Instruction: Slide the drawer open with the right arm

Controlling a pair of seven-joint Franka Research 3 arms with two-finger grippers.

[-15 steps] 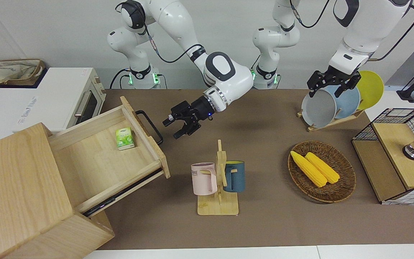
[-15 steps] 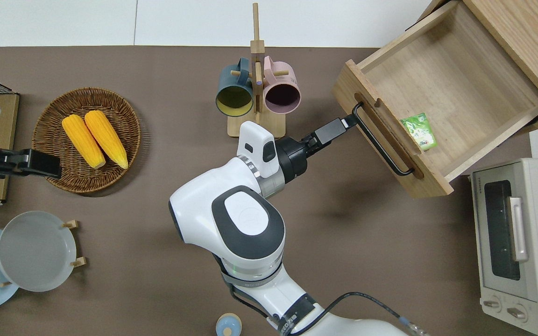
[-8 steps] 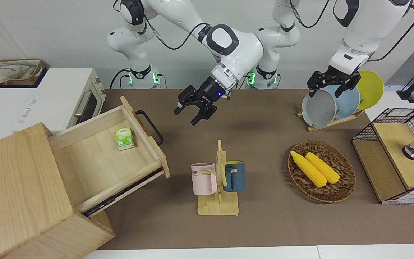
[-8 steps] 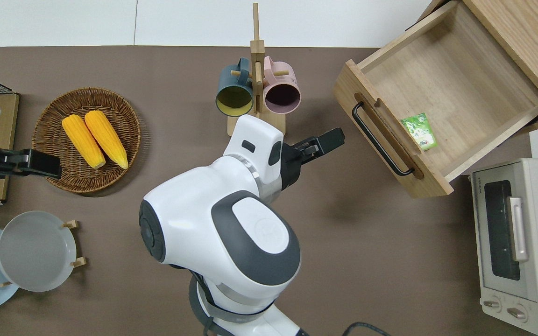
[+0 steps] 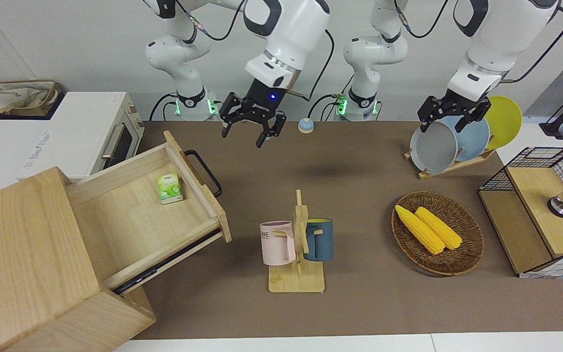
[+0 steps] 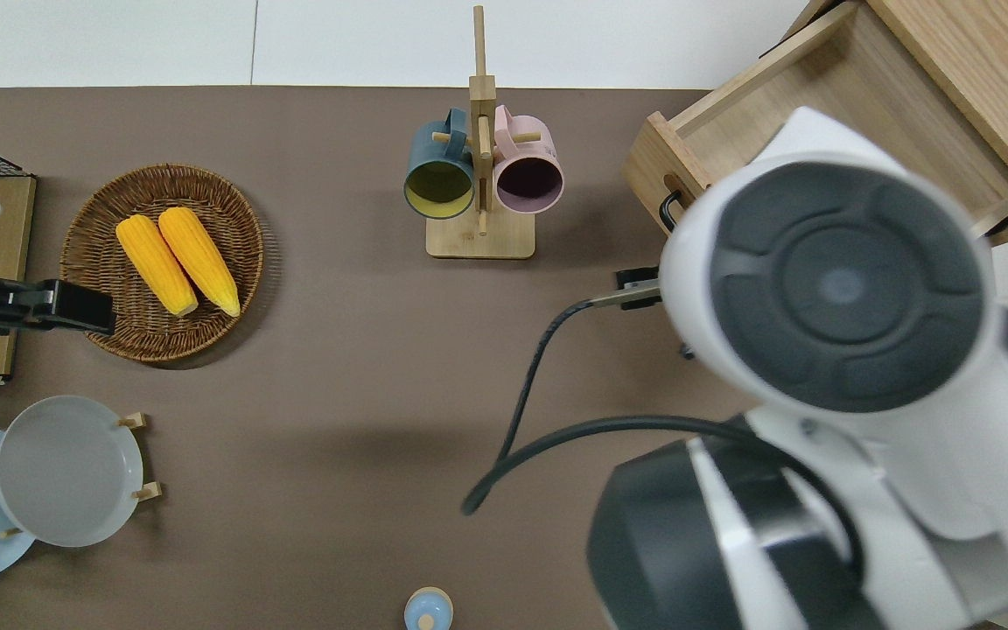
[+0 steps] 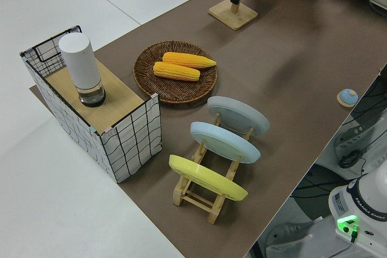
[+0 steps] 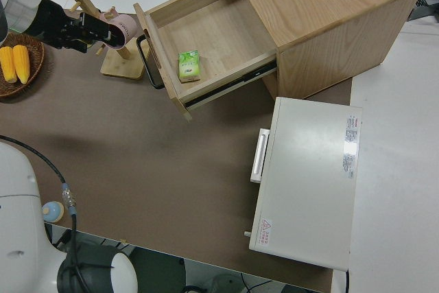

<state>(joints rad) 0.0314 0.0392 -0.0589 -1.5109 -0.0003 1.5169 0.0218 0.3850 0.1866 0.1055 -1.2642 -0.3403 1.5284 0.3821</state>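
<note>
The drawer (image 5: 149,205) sat pulled well out of the big wooden box (image 5: 27,264) at the right arm's end of the table (image 5: 359,303), with a small green carton (image 5: 169,188) lying inside near its front panel. Nothing was touching the black bar handle (image 5: 204,171). The right gripper (image 5: 248,128) hung up in the air, well apart from the handle, fingers (image 5: 265,137) spread wide and holding nothing. The left arm was parked, its fingers spread too. A mug rack (image 5: 297,244) stood near the drawer's front corner.
</note>
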